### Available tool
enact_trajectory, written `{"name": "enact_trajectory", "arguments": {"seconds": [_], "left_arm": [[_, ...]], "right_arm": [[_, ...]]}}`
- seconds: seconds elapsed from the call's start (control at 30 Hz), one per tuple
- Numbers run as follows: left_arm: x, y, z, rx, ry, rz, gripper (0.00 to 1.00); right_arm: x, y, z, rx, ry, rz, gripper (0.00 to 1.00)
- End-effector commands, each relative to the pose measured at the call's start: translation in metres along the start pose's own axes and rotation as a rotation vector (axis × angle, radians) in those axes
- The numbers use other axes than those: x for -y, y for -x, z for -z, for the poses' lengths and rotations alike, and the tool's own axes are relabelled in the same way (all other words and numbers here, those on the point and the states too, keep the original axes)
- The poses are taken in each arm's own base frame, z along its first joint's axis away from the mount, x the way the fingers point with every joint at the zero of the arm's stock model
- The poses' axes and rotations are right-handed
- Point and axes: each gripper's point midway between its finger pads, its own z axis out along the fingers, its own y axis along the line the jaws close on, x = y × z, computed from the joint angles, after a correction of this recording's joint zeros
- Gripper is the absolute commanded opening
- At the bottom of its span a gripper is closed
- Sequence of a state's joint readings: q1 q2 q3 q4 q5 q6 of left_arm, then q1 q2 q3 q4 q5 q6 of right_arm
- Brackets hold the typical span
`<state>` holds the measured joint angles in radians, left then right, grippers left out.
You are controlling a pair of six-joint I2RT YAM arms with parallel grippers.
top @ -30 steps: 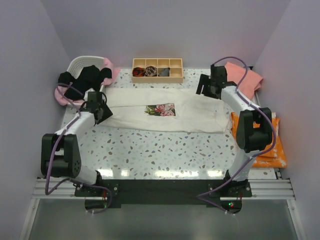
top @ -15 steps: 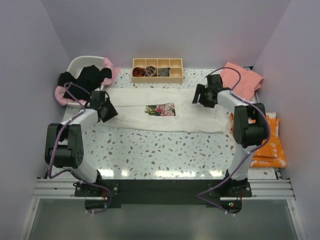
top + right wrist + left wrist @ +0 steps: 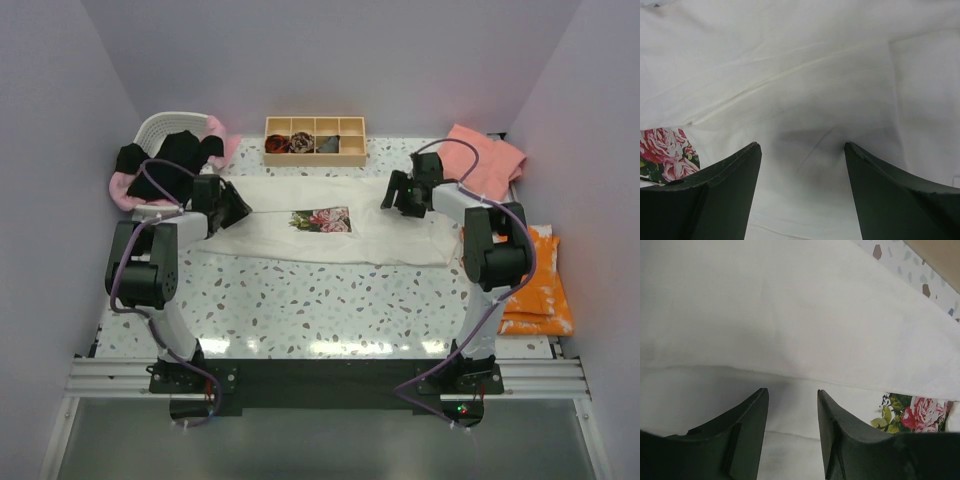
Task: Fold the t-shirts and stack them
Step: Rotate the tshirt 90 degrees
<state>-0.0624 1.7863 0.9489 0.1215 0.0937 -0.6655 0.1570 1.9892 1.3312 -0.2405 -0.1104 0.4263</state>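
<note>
On the white speckled stone-pattern table [image 3: 330, 300], an orange folded cloth [image 3: 535, 292] lies at the near right edge, partly behind the right arm. Across the middle of the table, the large cream-white t-shirt [image 3: 390, 235] lies flat as a long band running left to right, with its rose print [image 3: 322, 220] facing up near the centre.

The left gripper [image 3: 791, 392] hovers over the left end of that shirt. Its dark fingers stand a narrow gap apart with nothing between them, and a fold line in the cloth runs just beyond their tips. The right gripper [image 3: 802, 147] hangs over the shirt to the right of the print, its jaws spread wide and empty above a creased seam.

At the far side:
- **Far left:** a white perforated plastic basket [image 3: 165, 120] holds a black t-shirt [image 3: 165, 155] and a light pink t-shirt [image 3: 122, 190], both spilling over its rim.
- **Far centre:** a pale wooden eight-compartment tray [image 3: 315, 155] holds small dark rolled cloth bundles [image 3: 290, 143].
- **Far right:** a salmon-pink t-shirt [image 3: 488, 160] lies crumpled in the corner.
</note>
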Motion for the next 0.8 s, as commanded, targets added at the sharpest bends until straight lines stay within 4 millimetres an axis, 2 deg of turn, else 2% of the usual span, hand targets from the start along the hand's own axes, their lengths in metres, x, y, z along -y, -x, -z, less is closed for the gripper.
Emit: {"name": "enact_trajectory", "arguments": {"seconds": [0.0,0.13,0.27,0.37,0.43,0.57,0.6,0.63,0.7,0.73,0.77], "left_arm": [[0.018,0.008,-0.018,0.058,-0.074,-0.021,0.49],[0.008,0.0,-0.025,0.033,-0.037,-0.019,0.47],[-0.005,-0.028,-0.015,-0.056,0.047,-0.001,0.45],[-0.014,-0.058,0.008,-0.116,0.085,0.018,0.45],[-0.013,-0.074,0.02,-0.151,0.086,0.023,0.45],[-0.023,-0.119,0.06,-0.24,0.099,0.007,0.44],[-0.022,-0.126,0.068,-0.254,0.088,0.017,0.45],[-0.021,-0.134,0.075,-0.271,0.077,0.017,0.45],[-0.024,-0.15,0.094,-0.299,0.063,0.028,0.45],[-0.023,-0.157,0.101,-0.313,0.056,0.024,0.45],[-0.026,-0.165,0.113,-0.323,0.049,0.021,0.45]], "right_arm": [[-0.012,-0.009,0.013,-0.014,0.05,0.012,0.72],[-0.004,-0.022,0.019,-0.031,0.019,0.017,0.72],[0.014,-0.038,0.021,-0.075,-0.06,-0.001,0.72],[0.027,-0.046,0.02,-0.086,-0.121,-0.001,0.73],[0.033,-0.048,0.016,-0.096,-0.15,0.006,0.73],[0.03,-0.036,0.006,-0.102,-0.152,0.036,0.73],[0.03,-0.033,0.005,-0.106,-0.153,0.048,0.73],[0.023,-0.021,0.004,-0.086,-0.139,0.059,0.73],[0.024,-0.021,-0.004,-0.114,-0.141,0.074,0.73],[0.017,-0.008,-0.005,-0.095,-0.128,0.08,0.73],[0.016,-0.009,-0.012,-0.113,-0.123,0.082,0.73]]}}
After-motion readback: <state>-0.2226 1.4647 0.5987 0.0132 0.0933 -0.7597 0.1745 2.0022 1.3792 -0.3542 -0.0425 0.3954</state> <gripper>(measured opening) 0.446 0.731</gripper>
